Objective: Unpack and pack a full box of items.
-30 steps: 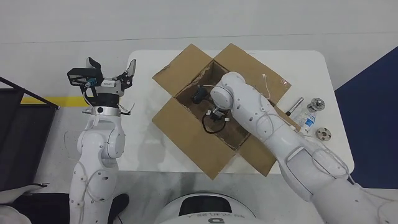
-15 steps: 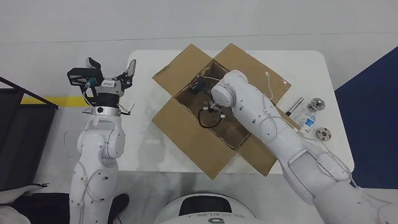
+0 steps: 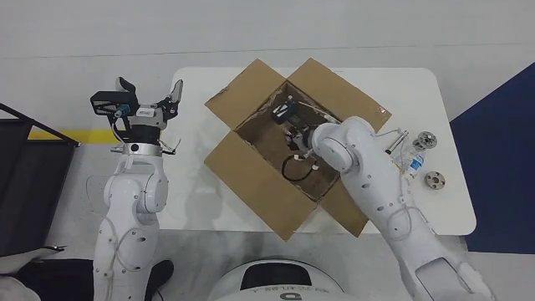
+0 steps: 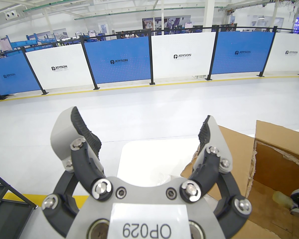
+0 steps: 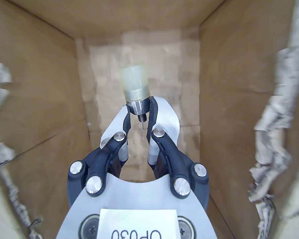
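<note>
White table [image 3: 435,92] carries an open cardboard box [image 3: 242,163]; inside it the right gripper [image 5: 139,111] is closed on the metal end of a small cylindrical part [image 5: 134,83] with a translucent cap, while the left gripper [image 4: 140,125] stands empty with fingers spread wide, beside the table's edge and well apart from the box. Judged step: lifting the part out to join the small bottle [image 3: 415,164] and metal discs [image 3: 425,140] lying beside the box. Recommended: raise it straight up, centred between the walls and clear of the torn flap edges, since the grip takes one end only and a knock could tilt the part loose.
</note>
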You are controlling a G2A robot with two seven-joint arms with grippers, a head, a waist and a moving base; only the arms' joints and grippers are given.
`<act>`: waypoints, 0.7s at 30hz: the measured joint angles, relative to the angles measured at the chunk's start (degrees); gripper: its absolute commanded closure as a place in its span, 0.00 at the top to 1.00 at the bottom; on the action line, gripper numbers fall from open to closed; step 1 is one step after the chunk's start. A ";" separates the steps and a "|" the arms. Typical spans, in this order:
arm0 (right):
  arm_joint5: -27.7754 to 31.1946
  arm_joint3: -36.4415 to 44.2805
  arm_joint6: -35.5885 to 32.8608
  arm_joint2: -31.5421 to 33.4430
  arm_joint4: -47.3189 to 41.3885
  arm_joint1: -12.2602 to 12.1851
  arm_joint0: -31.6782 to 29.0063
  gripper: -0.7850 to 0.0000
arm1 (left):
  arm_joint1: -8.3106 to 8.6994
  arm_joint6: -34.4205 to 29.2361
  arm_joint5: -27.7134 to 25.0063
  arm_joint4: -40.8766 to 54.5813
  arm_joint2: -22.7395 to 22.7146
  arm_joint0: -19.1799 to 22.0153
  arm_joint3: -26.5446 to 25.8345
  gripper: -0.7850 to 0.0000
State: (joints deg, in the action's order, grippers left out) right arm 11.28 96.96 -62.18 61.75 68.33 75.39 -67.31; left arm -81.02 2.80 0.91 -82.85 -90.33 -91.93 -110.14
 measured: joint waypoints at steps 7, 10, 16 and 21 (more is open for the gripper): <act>-1.48 18.89 21.29 13.89 0.70 -2.34 -18.05 0.00 | 0.00 0.00 0.00 0.00 0.00 0.00 0.00 1.00; -1.66 22.43 27.76 18.54 -2.41 -2.71 -24.24 0.00 | 0.00 0.00 0.00 0.00 0.00 0.00 0.00 1.00; -1.36 22.50 28.20 19.15 -3.32 -2.74 -25.00 0.00 | 0.00 0.00 0.00 0.00 0.00 0.00 0.00 1.00; -1.09 22.55 28.91 19.43 -4.07 -2.74 -25.39 0.00 | 0.00 0.00 0.00 0.00 0.00 0.00 0.00 1.00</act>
State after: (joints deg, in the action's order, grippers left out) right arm 10.19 119.52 -33.26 81.18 64.26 72.65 -92.70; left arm -81.02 2.80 0.91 -82.85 -90.33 -91.93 -110.14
